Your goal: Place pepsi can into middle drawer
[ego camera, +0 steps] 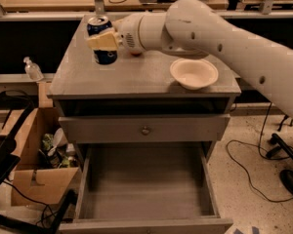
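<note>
The pepsi can [100, 27] is dark blue with a silver top. My gripper [104, 41] is shut on it, a pale finger [105, 39] across its middle. It holds the can upright, just above the far left part of the cabinet top [83, 79]. The white arm reaches in from the right. The middle drawer [146, 184] is pulled out wide open below, its bare grey floor showing with nothing in it. It lies well below and in front of the can.
A white bowl [194, 73] sits on the right of the cabinet top. A sliver of the orange [135, 54] shows under the arm. A closed drawer front with a round knob [145, 129] sits above the open drawer. A cardboard box [36, 182] and cables lie on the floor at left.
</note>
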`<state>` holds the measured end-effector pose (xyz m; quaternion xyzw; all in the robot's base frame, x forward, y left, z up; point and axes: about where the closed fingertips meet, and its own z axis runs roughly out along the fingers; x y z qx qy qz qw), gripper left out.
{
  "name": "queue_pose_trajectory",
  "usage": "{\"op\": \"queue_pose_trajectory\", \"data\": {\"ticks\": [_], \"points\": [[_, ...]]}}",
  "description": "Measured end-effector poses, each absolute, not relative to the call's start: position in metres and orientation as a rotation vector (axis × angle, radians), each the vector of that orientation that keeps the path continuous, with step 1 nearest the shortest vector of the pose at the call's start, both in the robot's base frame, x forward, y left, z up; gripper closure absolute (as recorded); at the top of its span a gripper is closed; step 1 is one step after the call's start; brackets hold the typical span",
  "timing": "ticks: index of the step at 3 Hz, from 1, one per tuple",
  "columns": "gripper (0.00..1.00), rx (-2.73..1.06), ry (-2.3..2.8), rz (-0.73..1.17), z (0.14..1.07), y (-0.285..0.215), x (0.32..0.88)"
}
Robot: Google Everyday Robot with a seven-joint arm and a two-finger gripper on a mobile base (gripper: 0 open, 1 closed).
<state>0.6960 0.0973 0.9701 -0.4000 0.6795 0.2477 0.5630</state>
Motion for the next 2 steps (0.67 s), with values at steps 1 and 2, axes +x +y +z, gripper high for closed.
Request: {"op": "queue_pose_trajectory", "data": {"ticks": [1, 2], "points": [[1.00, -0.937, 1.623, 0.555, 0.980, 0.077, 0.662], [1.00, -0.947, 1.675, 0.537, 0.962, 0.053, 0.617]]}}
